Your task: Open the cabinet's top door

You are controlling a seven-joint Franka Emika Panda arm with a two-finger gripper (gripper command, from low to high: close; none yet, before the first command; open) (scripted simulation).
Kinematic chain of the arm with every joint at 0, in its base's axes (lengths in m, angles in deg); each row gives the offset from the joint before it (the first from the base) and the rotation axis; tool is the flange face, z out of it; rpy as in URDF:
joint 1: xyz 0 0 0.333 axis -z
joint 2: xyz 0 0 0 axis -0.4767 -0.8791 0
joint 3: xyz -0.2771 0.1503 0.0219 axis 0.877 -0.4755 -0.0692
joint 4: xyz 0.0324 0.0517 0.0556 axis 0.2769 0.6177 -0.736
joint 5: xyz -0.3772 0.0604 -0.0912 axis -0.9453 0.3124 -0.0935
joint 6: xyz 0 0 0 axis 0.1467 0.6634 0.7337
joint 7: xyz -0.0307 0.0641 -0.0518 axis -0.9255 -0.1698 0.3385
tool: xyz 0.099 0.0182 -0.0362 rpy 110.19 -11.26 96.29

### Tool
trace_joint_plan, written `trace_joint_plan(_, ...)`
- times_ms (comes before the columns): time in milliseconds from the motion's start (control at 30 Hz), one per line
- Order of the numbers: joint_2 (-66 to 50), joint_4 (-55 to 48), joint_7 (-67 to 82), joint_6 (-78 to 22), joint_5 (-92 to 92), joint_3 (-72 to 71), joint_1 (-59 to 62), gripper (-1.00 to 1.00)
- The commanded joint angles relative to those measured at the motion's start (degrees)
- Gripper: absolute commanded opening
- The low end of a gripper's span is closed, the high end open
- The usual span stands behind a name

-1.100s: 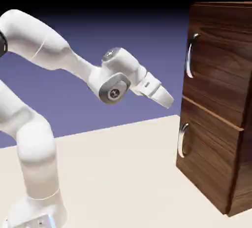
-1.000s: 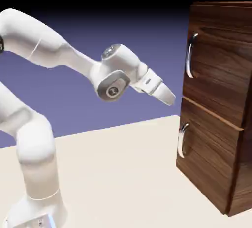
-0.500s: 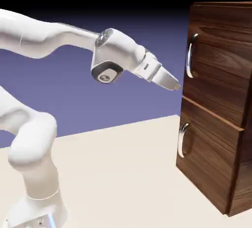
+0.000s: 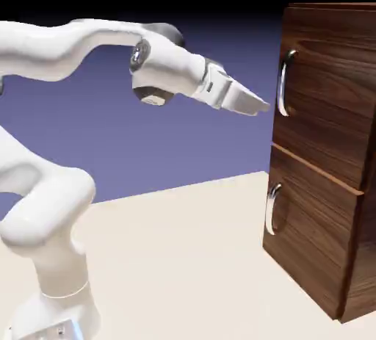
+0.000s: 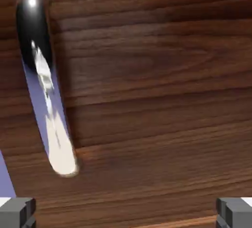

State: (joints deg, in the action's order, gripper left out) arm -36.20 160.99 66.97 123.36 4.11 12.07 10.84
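The cabinet (image 4: 323,155) is a tall dark wood box at the exterior view's right. Its top door (image 4: 327,89) is the upper panel, flush and closed, with a vertical curved silver handle (image 4: 283,83) on its left edge. My gripper (image 4: 261,106) hangs in the air just left of that handle, pointing at it and apart from it. In the hand view the top door (image 5: 157,89) fills the frame, the silver handle (image 5: 44,79) runs down the left side, and the gripper (image 5: 126,212) stands open with nothing between its two grey fingertips (image 5: 17,211).
A lower panel (image 4: 316,236) with a like silver handle (image 4: 272,208) sits below the top door. The cabinet stands on a pale table (image 4: 183,258). My white arm (image 4: 66,52) arches over from the left.
The hand has risen and moved right, from about the seam between the two panels up to the height of the top door's handle. The gripper stayed open.
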Motion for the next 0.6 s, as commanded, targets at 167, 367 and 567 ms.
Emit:
trace_joint_plan(167,2.89,-2.32,9.87,-2.16,14.96,-5.96,6.72,0.00)
trace_joint_plan(367,5.77,-4.64,19.73,-4.32,29.91,-11.93,13.45,0.00)
trace_joint_plan(567,8.66,-6.97,29.60,-6.48,44.86,-17.89,20.17,0.00)
